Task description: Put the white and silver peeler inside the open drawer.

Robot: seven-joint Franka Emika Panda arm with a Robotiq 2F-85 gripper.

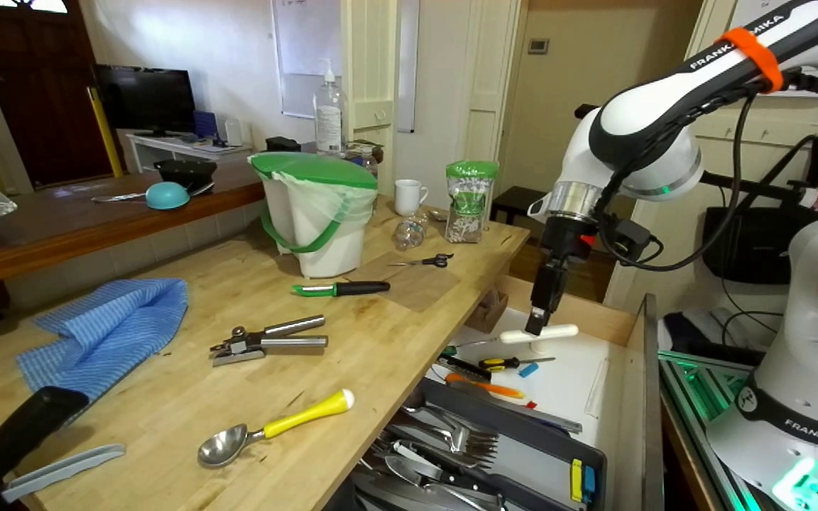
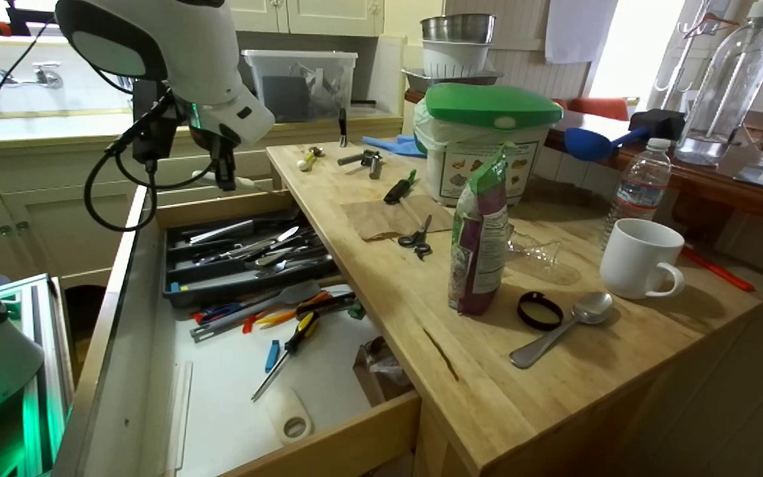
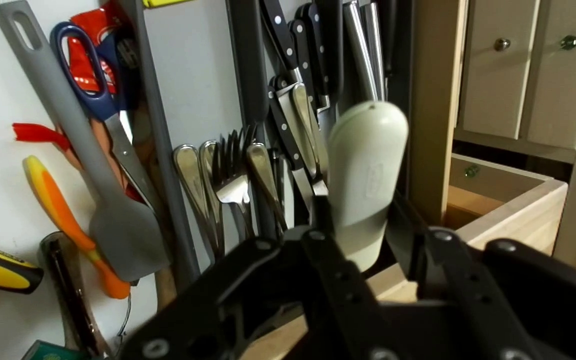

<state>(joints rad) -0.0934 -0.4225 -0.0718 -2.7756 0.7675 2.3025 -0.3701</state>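
Note:
My gripper (image 1: 539, 321) is shut on the white peeler (image 1: 559, 331), which lies roughly level across the fingers. It holds the peeler above the open drawer (image 1: 652, 411). In an exterior view the gripper (image 2: 225, 180) and the peeler (image 2: 245, 183) show above the drawer's far end (image 2: 325, 442). In the wrist view the peeler's white handle (image 3: 368, 165) stands between the two black fingers (image 3: 355, 220), over the cutlery compartments. The silver metal end cannot be made out in any view.
The drawer holds a dark cutlery tray (image 1: 593, 458), a yellow-black screwdriver (image 2: 302, 331), a grey spatula (image 3: 128, 240) and a white roll (image 2: 287, 414). The wooden counter (image 1: 380, 355) overhangs the drawer, with a can opener (image 1: 267, 342), yellow-handled scoop (image 1: 309, 414) and green-and-black tool (image 1: 359, 287).

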